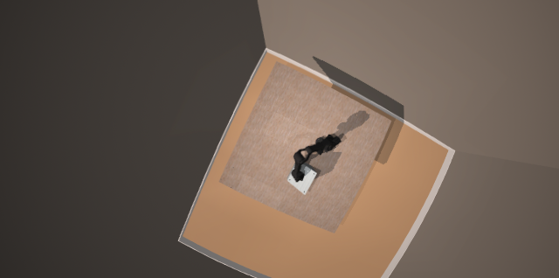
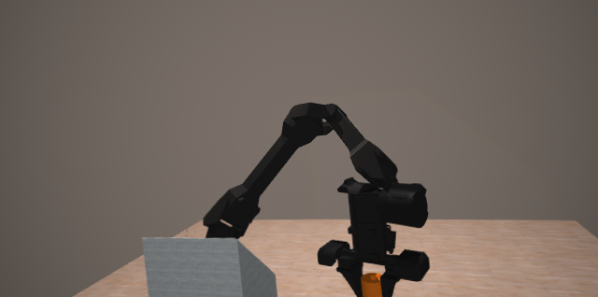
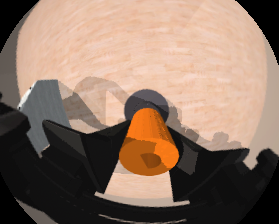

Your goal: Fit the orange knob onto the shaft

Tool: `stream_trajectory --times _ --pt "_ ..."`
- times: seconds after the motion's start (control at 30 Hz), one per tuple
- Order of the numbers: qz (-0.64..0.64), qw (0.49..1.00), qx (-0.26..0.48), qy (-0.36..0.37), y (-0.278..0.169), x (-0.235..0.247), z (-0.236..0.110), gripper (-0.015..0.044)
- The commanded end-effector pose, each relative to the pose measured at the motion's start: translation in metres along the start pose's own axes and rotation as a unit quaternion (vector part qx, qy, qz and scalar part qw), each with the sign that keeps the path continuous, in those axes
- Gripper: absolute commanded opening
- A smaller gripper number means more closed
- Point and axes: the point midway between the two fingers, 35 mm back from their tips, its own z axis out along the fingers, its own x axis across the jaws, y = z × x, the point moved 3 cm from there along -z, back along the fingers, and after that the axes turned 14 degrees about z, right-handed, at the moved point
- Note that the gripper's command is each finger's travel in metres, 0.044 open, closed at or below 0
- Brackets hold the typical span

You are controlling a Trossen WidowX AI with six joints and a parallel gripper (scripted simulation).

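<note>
My gripper (image 3: 147,125) (image 2: 372,283) is shut on the orange knob (image 3: 148,143) (image 2: 371,284) and points straight down. In the wrist view the knob stands between the two dark fingers, its top end toward the camera. Just beyond the knob's far end a dark round shape (image 3: 147,102) shows on the table; I take it for the pedestal with the shaft. The knob hides part of it and the shaft's flat side cannot be seen. In the exterior view the knob sits at the frame's bottom edge and the pedestal is out of view. In the top view the arm (image 1: 315,149) hides both.
The arm's grey-white base block (image 2: 201,266) (image 1: 303,179) stands at the left front. The wood-grain table top (image 2: 491,255) (image 1: 279,121) lies on an orange floor (image 1: 262,234) with a low rim.
</note>
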Motion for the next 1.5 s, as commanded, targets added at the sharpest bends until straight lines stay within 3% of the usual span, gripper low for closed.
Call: stream_trajectory --times 0.0,0.53,0.8,1.47 --pt "-0.002 1.0 0.0 0.001 -0.0012 0.0017 0.0007 0.0" --pt "-0.002 1.0 0.0 0.0 -0.0006 0.0003 -0.0043 0.0" --pt "-0.106 0.994 0.0 0.0 -0.0003 -0.0012 -0.0018 0.0" --pt "-0.106 0.994 0.0 0.0 -0.0006 0.0 0.0007 0.0"
